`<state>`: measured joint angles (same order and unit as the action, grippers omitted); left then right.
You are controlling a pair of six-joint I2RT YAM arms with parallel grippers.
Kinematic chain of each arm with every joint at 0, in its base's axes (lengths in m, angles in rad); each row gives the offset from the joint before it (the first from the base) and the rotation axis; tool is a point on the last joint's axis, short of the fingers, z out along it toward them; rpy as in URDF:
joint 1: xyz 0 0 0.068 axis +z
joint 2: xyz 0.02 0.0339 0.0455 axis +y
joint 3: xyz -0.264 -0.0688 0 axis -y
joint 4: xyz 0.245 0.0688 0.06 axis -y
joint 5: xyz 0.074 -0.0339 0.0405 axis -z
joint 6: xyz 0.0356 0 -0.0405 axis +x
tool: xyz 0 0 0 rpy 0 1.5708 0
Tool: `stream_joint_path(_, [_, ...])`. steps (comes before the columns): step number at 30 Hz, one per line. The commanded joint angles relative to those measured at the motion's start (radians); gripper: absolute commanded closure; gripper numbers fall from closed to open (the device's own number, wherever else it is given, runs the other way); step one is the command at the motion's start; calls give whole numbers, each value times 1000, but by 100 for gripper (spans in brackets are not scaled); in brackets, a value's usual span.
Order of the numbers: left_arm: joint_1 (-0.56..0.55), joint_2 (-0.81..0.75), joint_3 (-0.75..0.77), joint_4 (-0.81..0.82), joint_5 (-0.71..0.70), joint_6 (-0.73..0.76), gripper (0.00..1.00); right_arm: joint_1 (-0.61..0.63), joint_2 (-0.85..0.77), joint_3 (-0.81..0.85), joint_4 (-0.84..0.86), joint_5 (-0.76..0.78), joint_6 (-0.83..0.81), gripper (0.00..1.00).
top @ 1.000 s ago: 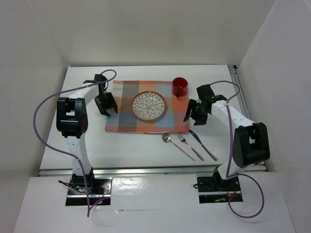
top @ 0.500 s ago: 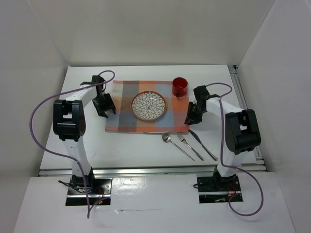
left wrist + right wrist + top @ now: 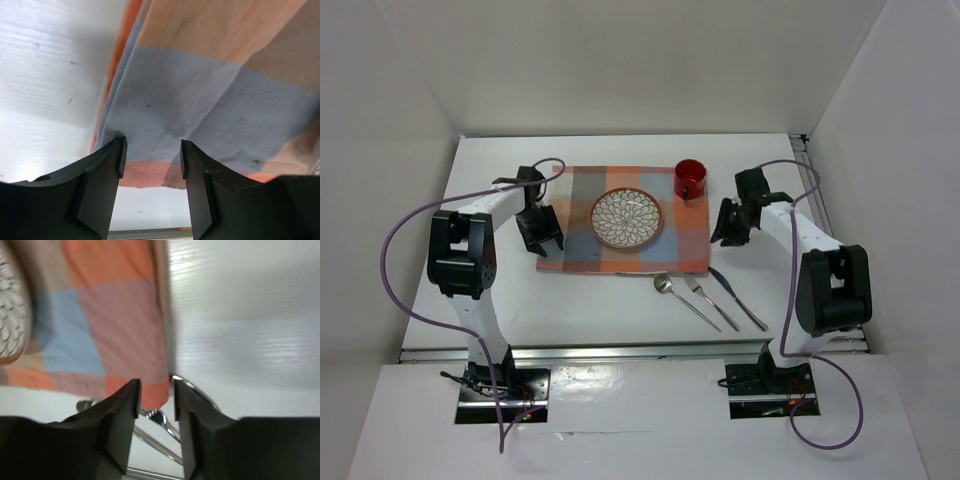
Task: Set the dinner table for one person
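Observation:
The dinner table [image 3: 500, 300] is a white top with a silver rail along its near edge. A checked cloth placemat [image 3: 578, 250] lies on it, with a patterned plate [image 3: 626, 218] in its middle and a red cup [image 3: 689, 179] at its far right corner. A spoon [image 3: 685, 300], fork [image 3: 710, 300] and knife [image 3: 738, 298] lie before its near right corner. My left gripper [image 3: 545, 238] is open over the placemat's [image 3: 200, 85] near left corner. My right gripper [image 3: 725, 232] is open just off the placemat's [image 3: 115, 315] right edge, near the far end of the knife.
White walls stand close round the table on three sides. A second rail [image 3: 812, 175] runs along the right edge. The cloth is slightly rucked at its left edge [image 3: 107, 100]. The plate's rim [image 3: 10, 315] shows at the left of the right wrist view.
My right gripper has shifted slightly to the right and farther from me, beside the placemat's right edge. My left gripper has shifted slightly nearer along the left edge. The placemat and dishes lie as before.

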<state>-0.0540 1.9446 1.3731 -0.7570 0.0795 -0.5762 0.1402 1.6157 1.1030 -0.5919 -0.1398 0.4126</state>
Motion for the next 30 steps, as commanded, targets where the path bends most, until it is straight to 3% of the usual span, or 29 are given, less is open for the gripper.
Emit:
stream_joint_path(1, [-1, -61, -40, -7, -4, 7, 36, 50, -117, -14, -51, -24, -47, 54])
stream_joint_path(7, [-1, -70, -98, 24, -14, -2, 36, 248, -168, -97, -109, -61, -9, 43])
stream_joint_path(12, [-10, -93, -118, 24, -14, -2, 36, 358, -157, -150, -109, -70, 34, 43])
stream_joint_path(23, [-10, -151, -80, -24, -32, -2, 36, 447, -91, -192, -71, -78, 43, 43])
stream_joint_path(30, [-10, -185, 12, -68, -32, 7, 36, 476, -25, -183, -62, 57, 43, 43])
